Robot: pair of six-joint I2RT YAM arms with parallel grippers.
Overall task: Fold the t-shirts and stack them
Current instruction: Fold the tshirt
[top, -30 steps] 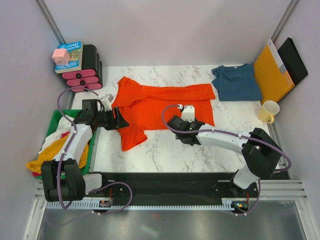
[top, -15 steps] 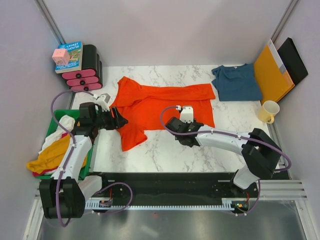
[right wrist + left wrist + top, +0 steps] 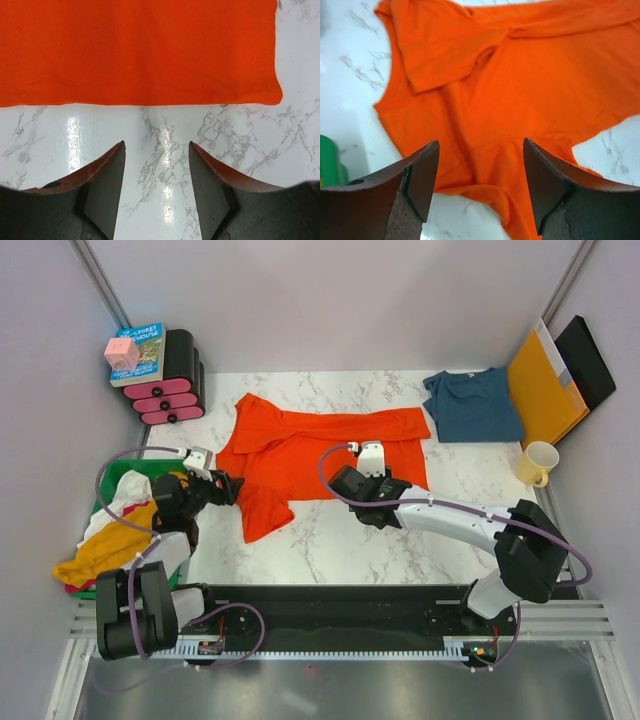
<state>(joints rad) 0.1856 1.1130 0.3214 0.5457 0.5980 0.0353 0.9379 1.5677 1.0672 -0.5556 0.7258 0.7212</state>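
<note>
The orange-red t-shirt (image 3: 310, 445) lies partly folded and rumpled across the middle of the marble table; it fills the left wrist view (image 3: 520, 90) and the top of the right wrist view (image 3: 140, 50). The dark teal-blue t-shirt (image 3: 473, 405) lies folded at the back right. My left gripper (image 3: 228, 488) is open and empty at the shirt's left edge, above its lower flap (image 3: 480, 150). My right gripper (image 3: 345, 480) is open and empty over bare marble just in front of the shirt's straight near edge (image 3: 156, 145).
A green bin (image 3: 115, 477) of mustard-yellow and white garments (image 3: 105, 545) sits at the left. Pink-and-black boxes with a book (image 3: 165, 375) stand back left. An orange-yellow envelope (image 3: 543, 385), a black folder (image 3: 588, 360) and a yellow mug (image 3: 538, 462) are at the right.
My left gripper has shifted slightly toward the left and the back, still at the shirt's left edge. My right gripper has shifted slightly toward the shirt. The shirt has barely moved.
</note>
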